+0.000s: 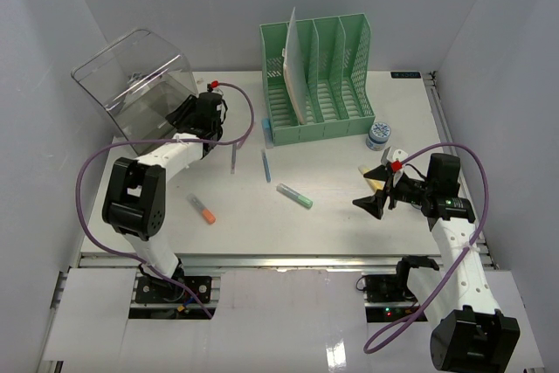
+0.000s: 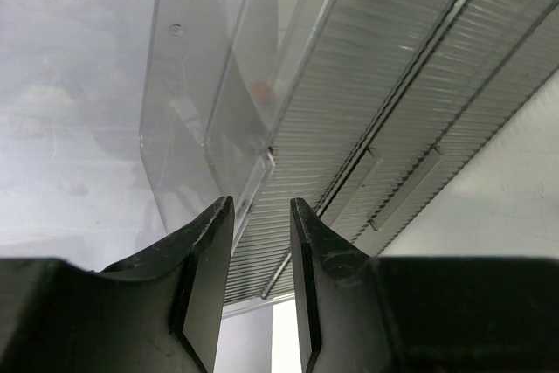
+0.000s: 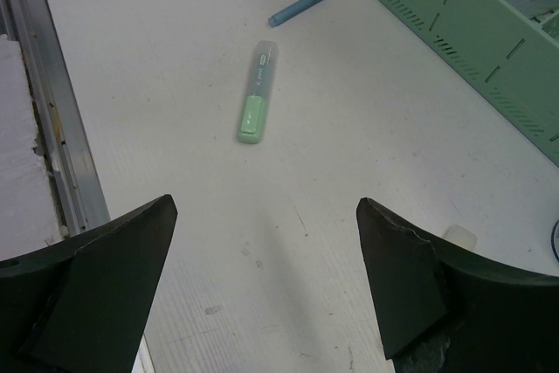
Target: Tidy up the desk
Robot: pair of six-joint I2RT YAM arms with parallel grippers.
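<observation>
Closest to the lens, our left gripper (image 2: 259, 207) holds its fingers a narrow slit apart, and we make out nothing pinched between them. The clear plastic box (image 2: 210, 85) fills the view just beyond. We judge the first risk to be here: the box's walls are see-through and it looks tilted in the top view, so a forward nudge could shove it or tip it over. The desk (image 1: 341, 224) lies white and flat beneath everything, from the front rail to the grey walls. Loose items lie across its middle: an orange marker (image 1: 203, 209), a blue pen (image 1: 265, 166) and a green highlighter (image 3: 253, 93). Rounded barrels like these may roll away if one finger lands first. Behind them stands the green file rack (image 1: 319, 76), with a small round pot (image 1: 378, 135) near its corner. Our right gripper (image 3: 266, 216) hovers over the desk with fingers spread wide and empty. A careless sweep toward the highlighter could drag its purple cable (image 1: 463, 159) against the pot.
</observation>
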